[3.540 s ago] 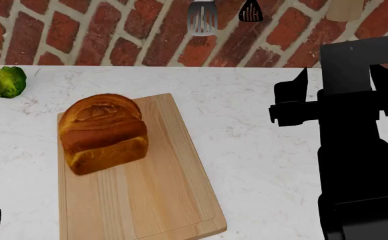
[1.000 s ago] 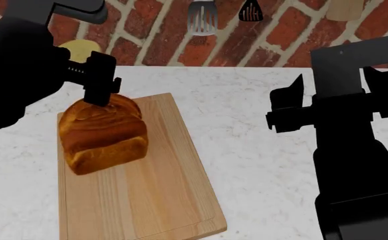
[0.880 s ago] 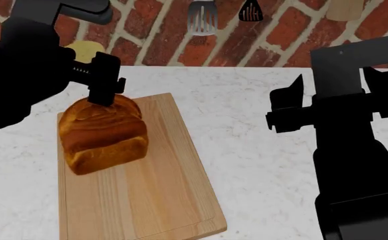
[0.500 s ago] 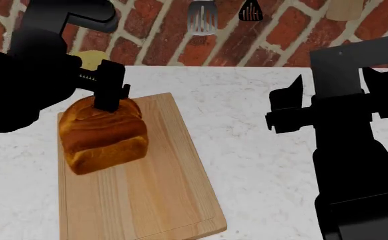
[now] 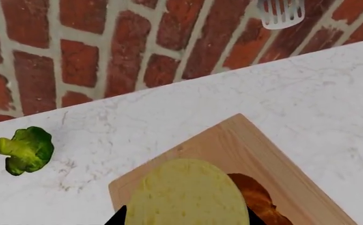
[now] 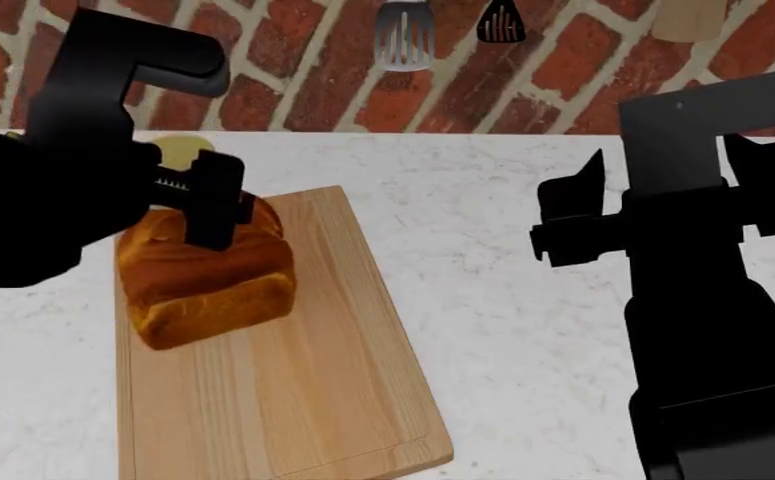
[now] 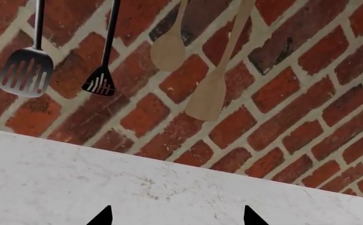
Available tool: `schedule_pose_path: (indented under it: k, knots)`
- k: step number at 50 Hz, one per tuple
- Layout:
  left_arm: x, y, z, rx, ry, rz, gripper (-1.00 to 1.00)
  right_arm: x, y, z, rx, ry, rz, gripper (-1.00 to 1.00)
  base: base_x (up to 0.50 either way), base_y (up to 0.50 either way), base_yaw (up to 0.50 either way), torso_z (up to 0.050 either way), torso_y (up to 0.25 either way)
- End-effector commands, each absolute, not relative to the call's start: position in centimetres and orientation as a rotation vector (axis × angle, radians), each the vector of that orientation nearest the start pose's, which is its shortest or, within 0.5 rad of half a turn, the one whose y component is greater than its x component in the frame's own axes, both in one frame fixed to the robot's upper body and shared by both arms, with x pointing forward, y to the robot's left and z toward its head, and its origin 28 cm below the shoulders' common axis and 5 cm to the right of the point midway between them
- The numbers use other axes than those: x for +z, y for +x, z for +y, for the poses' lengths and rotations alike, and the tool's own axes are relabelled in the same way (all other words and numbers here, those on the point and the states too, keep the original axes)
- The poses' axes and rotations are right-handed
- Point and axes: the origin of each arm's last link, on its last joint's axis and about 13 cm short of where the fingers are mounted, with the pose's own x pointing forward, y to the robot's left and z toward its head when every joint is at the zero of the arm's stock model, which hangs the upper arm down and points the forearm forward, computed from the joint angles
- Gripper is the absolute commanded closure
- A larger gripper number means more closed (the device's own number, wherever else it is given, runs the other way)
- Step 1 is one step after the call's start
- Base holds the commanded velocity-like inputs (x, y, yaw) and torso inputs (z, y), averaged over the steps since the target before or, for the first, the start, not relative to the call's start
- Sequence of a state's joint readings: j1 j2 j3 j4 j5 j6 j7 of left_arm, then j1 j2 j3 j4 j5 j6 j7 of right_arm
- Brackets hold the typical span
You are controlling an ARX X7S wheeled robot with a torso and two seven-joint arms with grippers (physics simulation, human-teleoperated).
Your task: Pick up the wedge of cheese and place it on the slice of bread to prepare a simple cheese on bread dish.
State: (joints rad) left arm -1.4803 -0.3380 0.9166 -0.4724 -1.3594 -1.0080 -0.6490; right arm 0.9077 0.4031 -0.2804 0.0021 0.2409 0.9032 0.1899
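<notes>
**A:** What sits at the far left?

**B:** In the left wrist view, a green broccoli floret (image 5: 24, 150) lies alone on the white marble worktop (image 5: 306, 89), well apart from everything else. It plays no part in the task.

**A:** And the cheese?

**B:** The wedge of cheese (image 5: 188, 194), pale yellow and rounded, is clamped in the left gripper (image 6: 207, 200). It hangs above the rear end of the slice of bread (image 6: 207, 275); from the head view only a sliver of yellow shows behind the black arm.

**A:** Where is the bread?

**B:** It is a domed, golden-brown block standing at the far end of the wooden cutting board (image 6: 307, 390). I cannot tell whether the cheese touches the crust.

**A:** What about the right side?

**B:** The right gripper (image 7: 175, 216) has its jaws apart and empty, held off to the side, facing a brick wall hung with a slotted spatula (image 7: 25, 70) and wooden spoons (image 7: 209, 96).

**A:** How far along is the job?

**B:** The pickup is done. What seems left is setting the cheese on the bread's top and letting go.
</notes>
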Motion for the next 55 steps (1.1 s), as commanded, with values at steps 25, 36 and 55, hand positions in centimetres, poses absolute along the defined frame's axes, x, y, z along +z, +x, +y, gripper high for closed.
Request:
schedule_pose_path:
  k: [25, 36, 55]
  knots:
    - [25.9, 36.0, 17.4, -0.135, 0.177, 0.523, 1.00, 21.2, 34.0, -16.1, -0.143, -0.307, 0.058, -1.00, 0.00, 0.00, 0.00, 0.000, 0.000]
    - [25.7, 36.3, 17.6, -0.136, 0.172, 0.527, 1.00, 21.2, 34.1, -16.1, -0.143, -0.308, 0.058, -1.00, 0.00, 0.00, 0.00, 0.000, 0.000]
    - [26.7, 35.9, 17.4, -0.171, 0.174, 0.506, -1.00, 21.2, 34.1, -16.1, -0.134, -0.306, 0.065, -1.00, 0.00, 0.00, 0.00, 0.000, 0.000]
